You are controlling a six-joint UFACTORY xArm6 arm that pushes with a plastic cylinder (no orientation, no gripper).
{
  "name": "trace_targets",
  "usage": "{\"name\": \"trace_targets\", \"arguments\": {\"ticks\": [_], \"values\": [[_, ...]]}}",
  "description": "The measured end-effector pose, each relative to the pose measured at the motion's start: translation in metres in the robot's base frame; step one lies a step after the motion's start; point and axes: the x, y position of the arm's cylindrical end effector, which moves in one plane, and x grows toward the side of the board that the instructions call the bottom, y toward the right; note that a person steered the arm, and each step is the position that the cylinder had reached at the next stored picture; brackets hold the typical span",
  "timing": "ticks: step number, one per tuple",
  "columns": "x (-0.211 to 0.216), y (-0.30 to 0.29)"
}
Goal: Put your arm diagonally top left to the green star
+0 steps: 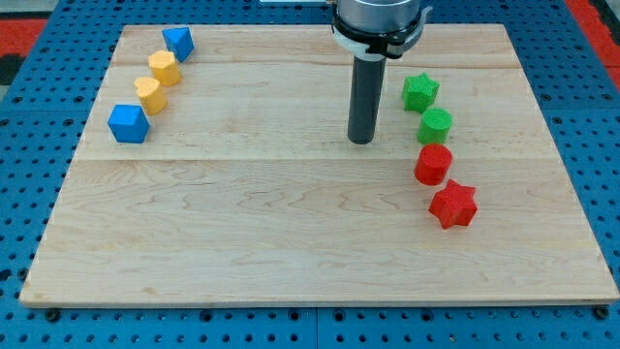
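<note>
bare board [242, 223] between tool [361, 142] and green star [419, 92]

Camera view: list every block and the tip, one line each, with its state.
my tip: on the board, left of and below the green star, touching no block.
green star: flat, untouched.
green cylinder: upright, beside the red cylinder.
red cylinder: upright.
red star: flat.
Two blue blocks and two yellow blocks: lined up top left.

No readable text, labels or numbers, seemingly, anywhere.
</note>
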Motion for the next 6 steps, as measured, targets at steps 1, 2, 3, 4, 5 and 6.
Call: {"name": "trace_targets", "arguments": {"ticks": [1,2,3,4,5,6], "values": [[0.001,0.000],[0.001,0.000],[-0.012,0.000],[-0.040,0.001],[-0.060,0.001],[-0.106,0.009]]}}
